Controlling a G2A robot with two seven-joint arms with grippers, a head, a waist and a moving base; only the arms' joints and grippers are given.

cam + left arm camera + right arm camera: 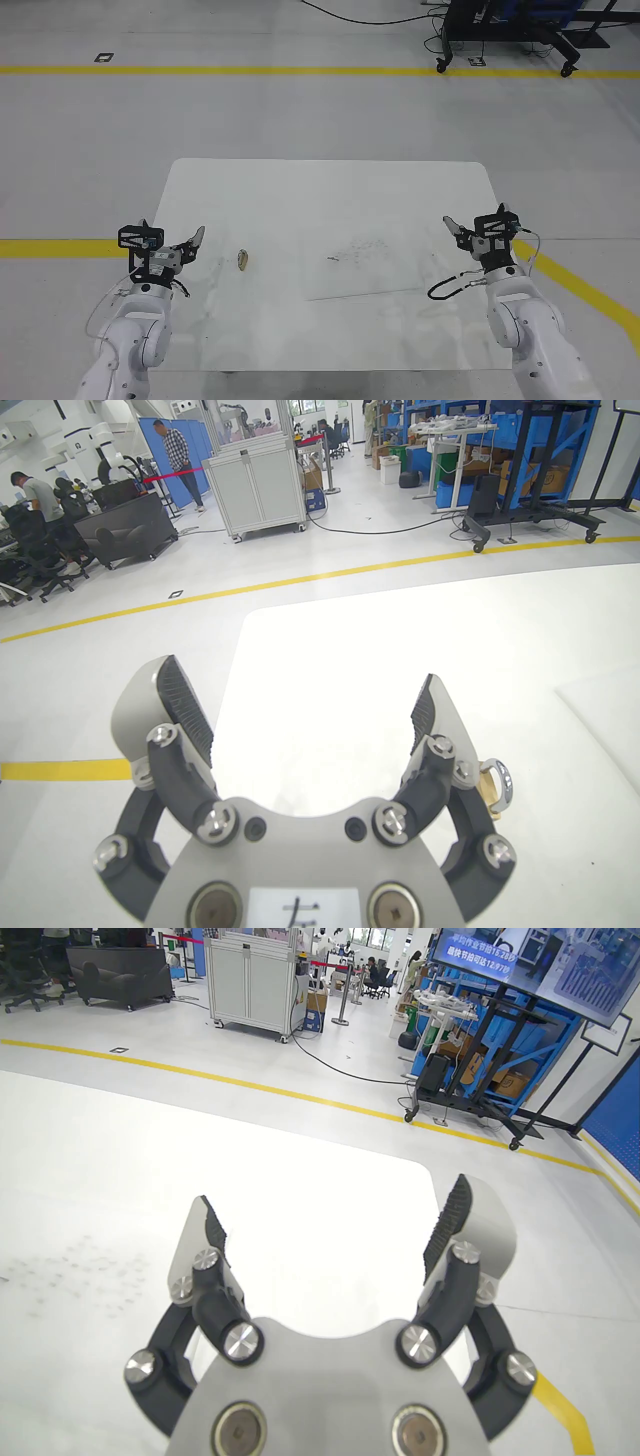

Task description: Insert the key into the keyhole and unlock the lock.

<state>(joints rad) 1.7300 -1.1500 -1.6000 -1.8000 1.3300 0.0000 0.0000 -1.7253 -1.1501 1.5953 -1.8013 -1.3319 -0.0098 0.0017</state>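
The lock (244,260) is a small brass-coloured piece lying on the white table (330,190), at about 9 o'clock from the table's middle. It is near the left gripper (300,690), on that gripper's 3 o'clock side in the top view. In the left wrist view most of its brass body is hidden behind one finger (440,720), and the silver shackle juts out past it. The keyhole cannot be made out. Close to the table's middle lies a tiny dark speck (333,259), too small to identify.

The left gripper hangs at the table's 9 o'clock edge with its jaws spread wide over bare tabletop. The right gripper (332,1208) hangs at the 3 o'clock edge, well apart from the lock, its jaws equally wide and gripping nothing.

Faint grey smudges (360,245) mark the tabletop just toward 1 o'clock from the speck.

The floor around the table is pale grey, crossed by yellow lines (300,70). In the top view a black wheeled stand (510,30) is at 1 o'clock, cut off by the frame. A dark cable (350,15) trails at 12 o'clock, and a small square floor marker (104,57) sits at 11 o'clock.
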